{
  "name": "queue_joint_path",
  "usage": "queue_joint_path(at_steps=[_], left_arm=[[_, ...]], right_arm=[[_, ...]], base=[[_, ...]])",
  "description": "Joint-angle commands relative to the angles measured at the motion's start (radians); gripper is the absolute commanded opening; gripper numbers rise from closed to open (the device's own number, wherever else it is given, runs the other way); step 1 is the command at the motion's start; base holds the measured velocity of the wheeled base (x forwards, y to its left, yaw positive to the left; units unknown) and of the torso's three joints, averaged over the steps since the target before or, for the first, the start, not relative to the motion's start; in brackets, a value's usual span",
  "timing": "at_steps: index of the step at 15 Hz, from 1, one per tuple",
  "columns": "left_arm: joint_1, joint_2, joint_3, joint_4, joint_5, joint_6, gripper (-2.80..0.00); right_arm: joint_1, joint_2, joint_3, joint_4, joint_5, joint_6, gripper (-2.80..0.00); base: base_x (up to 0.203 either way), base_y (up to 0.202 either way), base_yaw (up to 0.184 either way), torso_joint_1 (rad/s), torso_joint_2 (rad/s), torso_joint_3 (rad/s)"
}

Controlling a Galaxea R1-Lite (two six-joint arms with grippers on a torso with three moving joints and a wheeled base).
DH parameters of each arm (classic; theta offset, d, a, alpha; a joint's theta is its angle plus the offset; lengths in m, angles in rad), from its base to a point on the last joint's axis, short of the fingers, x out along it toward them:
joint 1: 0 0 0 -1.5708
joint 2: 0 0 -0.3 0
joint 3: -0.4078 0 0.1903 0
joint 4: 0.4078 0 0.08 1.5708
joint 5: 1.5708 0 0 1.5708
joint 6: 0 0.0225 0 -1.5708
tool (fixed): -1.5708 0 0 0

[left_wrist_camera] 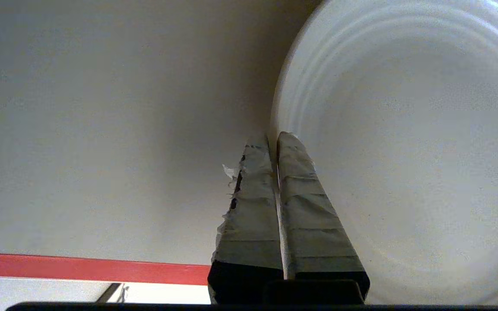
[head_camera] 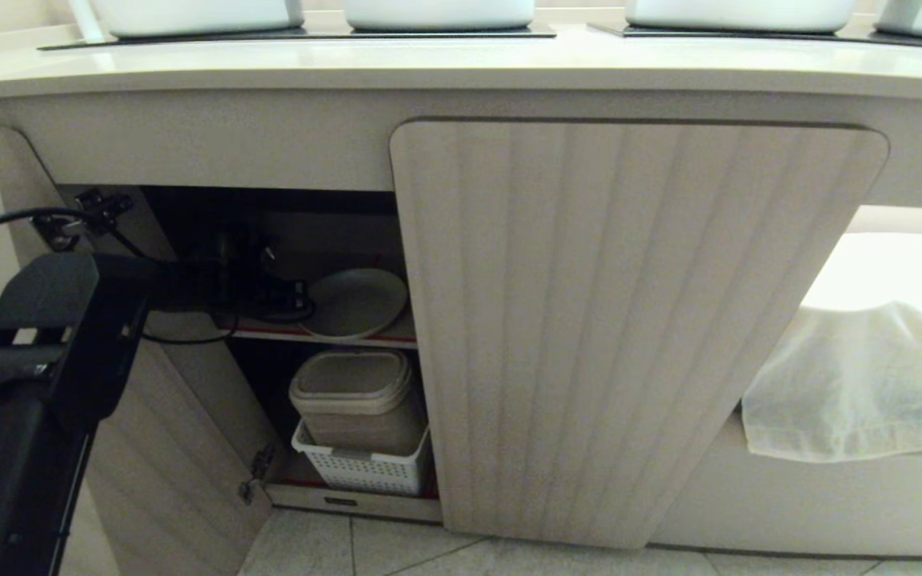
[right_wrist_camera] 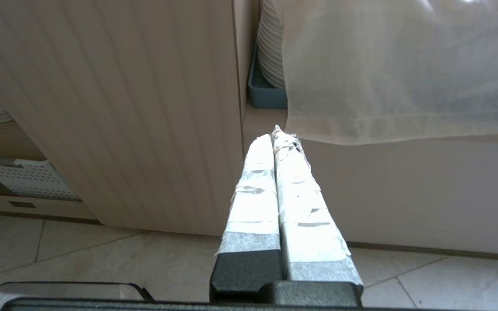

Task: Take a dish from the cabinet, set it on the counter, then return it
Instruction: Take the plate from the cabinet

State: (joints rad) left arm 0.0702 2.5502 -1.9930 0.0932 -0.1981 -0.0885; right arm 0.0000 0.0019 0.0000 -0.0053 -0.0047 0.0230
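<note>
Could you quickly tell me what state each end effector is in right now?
Left end effector: shut on the rim of the dish.
Right end effector: shut, holding nothing.

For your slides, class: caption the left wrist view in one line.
Left claw shut on the rim of the dish above the red-edged shelf.

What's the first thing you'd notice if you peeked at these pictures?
The left gripper reaches into the open cabinet, its taped fingers pinched shut on the rim of the cream dish, which sits on the red-edged shelf. Below that shelf, beige tubs sit in a white basket. The right gripper hangs shut outside by a gauzy cloth.
</note>
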Motion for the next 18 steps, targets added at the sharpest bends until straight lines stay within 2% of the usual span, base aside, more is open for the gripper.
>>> queue_joint_path(at_steps=[1, 10, 13, 18], left_arm=[[0.000, 0.001, 0.000, 0.002, 0.000, 0.000, -2.80], [0.005, -0.031, 0.011, 0.008, 0.000, -0.010, -2.80], [0.001, -0.056, 0.017, 0.012, 0.007, -0.100, -2.80], [0.002, -0.133, 0.136, 0.010, 0.007, -0.130, -2.80]], right_arm=[[0.000, 0.001, 0.000, -0.001, 0.000, 0.000, -2.80], [0.000, 0.001, 0.000, 0.000, 0.000, 0.000, -2.80], [0.000, 0.001, 0.000, -0.001, 0.000, 0.000, -2.80], [0.000, 0.000, 0.000, -0.001, 0.000, 0.000, -2.80]], base=[[0.000, 0.000, 0.000, 0.000, 0.00, 0.000], [0.000, 0.000, 0.000, 0.000, 0.00, 0.000], [0.000, 0.000, 0.000, 0.000, 0.00, 0.000], [0.000, 0.000, 0.000, 0.000, 0.00, 0.000]])
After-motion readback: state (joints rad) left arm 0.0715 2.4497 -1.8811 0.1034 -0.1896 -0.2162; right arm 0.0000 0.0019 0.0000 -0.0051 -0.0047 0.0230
